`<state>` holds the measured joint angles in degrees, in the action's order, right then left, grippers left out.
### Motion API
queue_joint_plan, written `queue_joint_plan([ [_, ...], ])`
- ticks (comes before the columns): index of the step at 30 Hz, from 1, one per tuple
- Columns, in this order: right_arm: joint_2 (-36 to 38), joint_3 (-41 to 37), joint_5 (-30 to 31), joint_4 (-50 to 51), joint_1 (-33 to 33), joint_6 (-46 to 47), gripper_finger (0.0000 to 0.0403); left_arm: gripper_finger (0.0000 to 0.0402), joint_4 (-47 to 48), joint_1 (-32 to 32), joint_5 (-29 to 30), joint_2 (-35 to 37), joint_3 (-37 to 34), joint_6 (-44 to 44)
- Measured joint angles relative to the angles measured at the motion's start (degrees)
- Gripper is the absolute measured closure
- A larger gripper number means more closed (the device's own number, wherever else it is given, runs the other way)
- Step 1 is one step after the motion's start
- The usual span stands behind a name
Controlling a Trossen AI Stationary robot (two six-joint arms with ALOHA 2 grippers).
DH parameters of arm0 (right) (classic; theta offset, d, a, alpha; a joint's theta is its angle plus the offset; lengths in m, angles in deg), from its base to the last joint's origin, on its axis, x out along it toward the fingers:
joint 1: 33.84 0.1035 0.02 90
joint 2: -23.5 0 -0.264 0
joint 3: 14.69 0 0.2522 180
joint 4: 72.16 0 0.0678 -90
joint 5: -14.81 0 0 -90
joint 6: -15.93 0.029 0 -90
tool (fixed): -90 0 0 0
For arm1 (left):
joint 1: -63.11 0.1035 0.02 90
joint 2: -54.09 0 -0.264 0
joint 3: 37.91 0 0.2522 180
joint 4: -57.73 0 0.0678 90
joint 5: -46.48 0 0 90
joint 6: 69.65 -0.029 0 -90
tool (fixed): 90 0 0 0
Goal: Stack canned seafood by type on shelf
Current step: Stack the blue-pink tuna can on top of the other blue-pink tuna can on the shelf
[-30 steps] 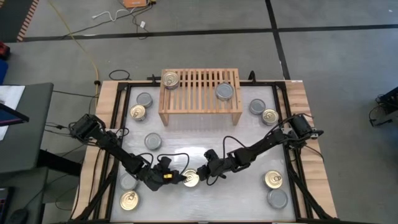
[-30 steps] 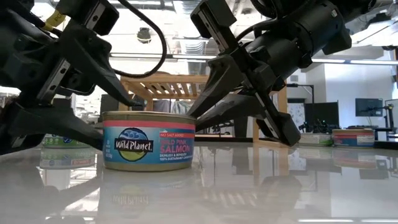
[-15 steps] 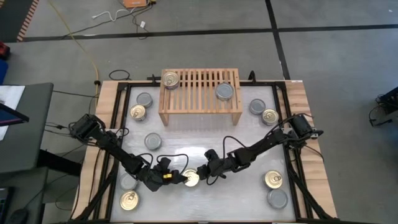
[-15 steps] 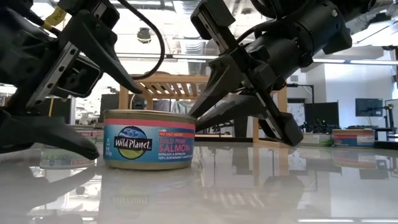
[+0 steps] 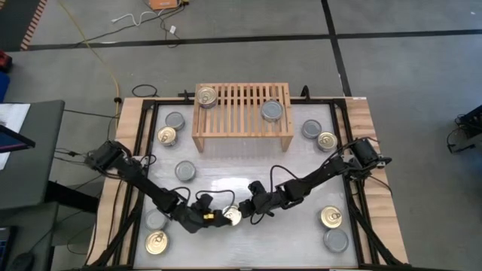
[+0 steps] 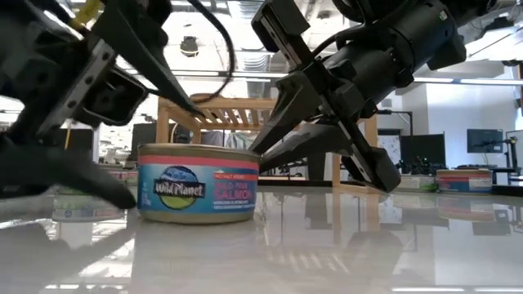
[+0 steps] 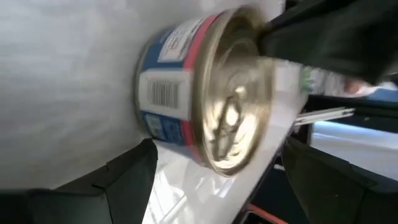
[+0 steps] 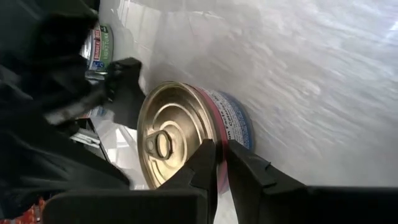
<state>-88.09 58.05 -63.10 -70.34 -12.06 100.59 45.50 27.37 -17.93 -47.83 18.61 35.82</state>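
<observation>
Left gripper (image 5: 219, 217) open, jaws straddling the gold-top salmon can (image 5: 231, 216) near the table's front to grab it, right gripper (image 5: 245, 210) nearly closed, tips against the can's rim, likely steadying it; shelf (image 5: 242, 132) well behind holds 2 cans.

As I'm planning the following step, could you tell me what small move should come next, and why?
Probably close the left hand on the salmon can: its fingers stand open on either side of the can, while the shut right hand rests against the can's rim.
</observation>
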Motion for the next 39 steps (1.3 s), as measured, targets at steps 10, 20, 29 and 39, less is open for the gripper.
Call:
queue_joint_plan([
  [10, 0.1, 0.0, 0.2, 1.3, 0.9, 0.6, 0.0339, 0.0073, -1.6, 1.2, -2.6, -4.6, 1.9, 5.2],
  [20, 0.1, 0.0, -0.8, 2.7, 1.3, 1.0, 0.0339, 0.0073, -0.7, 1.7, -2.8, -4.7, 1.8, 5.5],
  [29, 0.1, 0.0, -1.4, 2.9, 1.7, 1.0, 0.0339, 0.0073, -0.4, 1.8, -4.2, -4.2, 1.7, 5.5],
  [39, 0.0, 0.0, -2.3, 2.5, 2.0, 1.0, 0.0339, 0.0073, 8.0, 1.8, -4.4, 0.5, 1.0, 4.2],
])
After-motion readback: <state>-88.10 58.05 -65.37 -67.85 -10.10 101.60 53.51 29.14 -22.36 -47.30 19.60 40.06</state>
